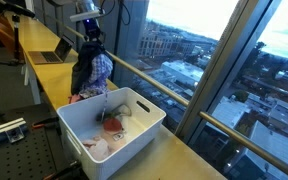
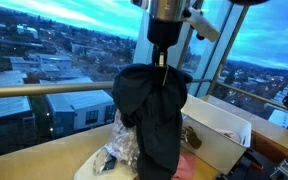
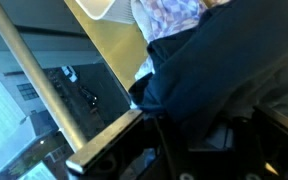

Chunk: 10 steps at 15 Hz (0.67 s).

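While claw [image 1: 90,38] clamps dark garment [image 1: 87,70] aloft; white bin [image 1: 149,128] close by; crumpled clothes [image 1: 109,132] inside it

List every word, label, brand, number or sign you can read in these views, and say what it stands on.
No text can be read in any view.
On the dark garment: no print or tag visible.
On the white bin: no label visible.
On the laptop: too small to read.
On the buildings outside: no legible signs.
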Tool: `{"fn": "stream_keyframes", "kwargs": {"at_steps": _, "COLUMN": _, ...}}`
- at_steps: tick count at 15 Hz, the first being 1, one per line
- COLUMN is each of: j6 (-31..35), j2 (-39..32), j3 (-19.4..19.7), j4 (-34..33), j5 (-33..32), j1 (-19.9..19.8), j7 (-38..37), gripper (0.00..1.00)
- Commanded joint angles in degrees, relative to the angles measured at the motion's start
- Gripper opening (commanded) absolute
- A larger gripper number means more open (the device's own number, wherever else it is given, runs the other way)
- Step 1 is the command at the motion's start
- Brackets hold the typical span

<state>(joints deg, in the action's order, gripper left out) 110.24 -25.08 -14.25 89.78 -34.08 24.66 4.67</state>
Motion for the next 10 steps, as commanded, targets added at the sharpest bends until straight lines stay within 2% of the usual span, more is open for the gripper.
{"fn": "stream_keyframes", "kwargs": {"at_steps": 1, "j6": 3.6, "j2": 0.5, "j3": 1.5, "j4": 5.0, "j5": 2.2, "j1": -3.2, "j7": 0.4, "gripper": 0.02}}
{"fn": "stream_keyframes", "kwargs": {"at_steps": 2, "j6": 4.3, "j2": 0.2, "j3": 1.6, "j4": 6.0, "j5": 2.6, "j1": -3.7, "j7": 0.4, "gripper": 0.02}}
{"fn": "stream_keyframes", "kwargs": {"at_steps": 3, "j6": 4.8, "j2": -0.3, "j3": 1.8, "j4": 6.7, "j5": 2.8, "j1": -4.1, "j7": 0.3, "gripper": 0.34}}
{"fn": "stream_keyframes", "kwargs": {"at_steps": 4, "j6": 5.4, "j2": -0.3, "j3": 1.7, "j4": 7.8, "j5": 3.5, "j1": -4.4, "j7": 0.5, "gripper": 0.35}}
{"fn": "stream_keyframes", "kwargs": {"at_steps": 5, "j6": 5.8, "j2": -0.3, "j3": 1.7, "j4": 8.6, "j5": 4.1, "j1": -4.6, "j7": 0.5, "gripper": 0.4}}
{"fn": "stream_keyframes", "kwargs": {"at_steps": 10, "j6": 7.1, "j2": 5.2, "j3": 3.2, "j4": 14.3, "j5": 6.0, "j1": -7.6, "j7": 1.7, "gripper": 0.77}}
